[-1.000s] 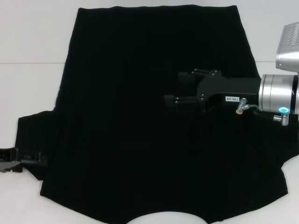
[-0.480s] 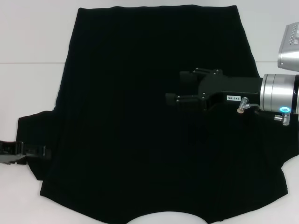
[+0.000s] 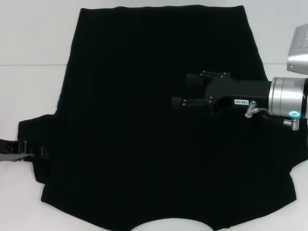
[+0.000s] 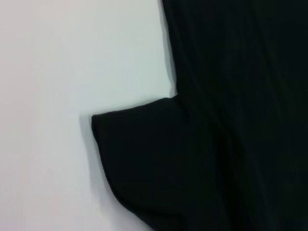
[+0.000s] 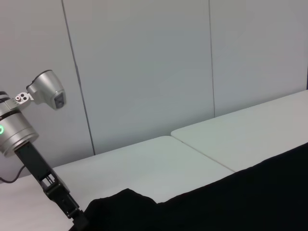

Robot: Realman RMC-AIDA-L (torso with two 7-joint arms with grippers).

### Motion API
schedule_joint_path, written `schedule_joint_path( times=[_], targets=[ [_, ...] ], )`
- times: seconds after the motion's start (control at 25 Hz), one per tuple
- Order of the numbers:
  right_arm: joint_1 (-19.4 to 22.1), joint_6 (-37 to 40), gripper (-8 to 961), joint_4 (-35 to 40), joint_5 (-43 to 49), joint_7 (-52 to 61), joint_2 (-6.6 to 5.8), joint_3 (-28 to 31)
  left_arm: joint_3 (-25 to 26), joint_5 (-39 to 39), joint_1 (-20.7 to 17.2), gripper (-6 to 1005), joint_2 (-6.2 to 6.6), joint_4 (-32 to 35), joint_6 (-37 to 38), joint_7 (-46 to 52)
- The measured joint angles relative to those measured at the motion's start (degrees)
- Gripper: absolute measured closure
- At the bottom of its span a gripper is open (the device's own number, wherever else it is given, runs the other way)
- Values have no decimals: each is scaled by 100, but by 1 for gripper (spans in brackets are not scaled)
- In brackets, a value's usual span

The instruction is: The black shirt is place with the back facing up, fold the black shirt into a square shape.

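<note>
With the left gripper [image 3: 36, 154] at the sleeve of the black shirt [image 3: 144, 134], whether spread or pinching I cannot tell, it should grab only the sleeve edge, while the right gripper [image 3: 185, 91] hovers spread over the shirt.

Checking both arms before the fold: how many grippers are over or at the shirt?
2. The right gripper hangs over the black shirt, right of middle; the left gripper is at its left sleeve edge.

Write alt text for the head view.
A black shirt lies spread flat on a white table. The right gripper reaches over its middle from the right, fingers apart, and the left gripper sits at the left sleeve edge.
</note>
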State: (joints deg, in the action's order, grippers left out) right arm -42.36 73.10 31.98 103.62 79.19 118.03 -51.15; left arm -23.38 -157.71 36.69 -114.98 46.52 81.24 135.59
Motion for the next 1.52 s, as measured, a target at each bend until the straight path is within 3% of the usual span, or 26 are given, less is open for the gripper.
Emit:
schedule_joint_path(
  times=[0.28, 0.36, 0.6, 0.8, 1.52],
  targets=[
    [8, 10, 38, 1, 0, 0, 0, 16, 0, 3, -3, 465, -10, -3, -139, 0],
    [8, 13, 38, 2, 0, -6, 0, 28, -3, 5, -4, 680, -14, -3, -159, 0],
    [9, 7, 39, -15, 0, -36, 10, 62, -9, 15, -5, 911, -33, -11, -274, 1],
    [9, -36, 39, -18, 0, -36, 33, 69, 23, 16, -37, 984, -40, 4, -479, -1],
    [18, -71, 41, -25, -9, -36, 74, 150, 56, 37, -6, 984, 20, 59, -1557, -80]
  ],
)
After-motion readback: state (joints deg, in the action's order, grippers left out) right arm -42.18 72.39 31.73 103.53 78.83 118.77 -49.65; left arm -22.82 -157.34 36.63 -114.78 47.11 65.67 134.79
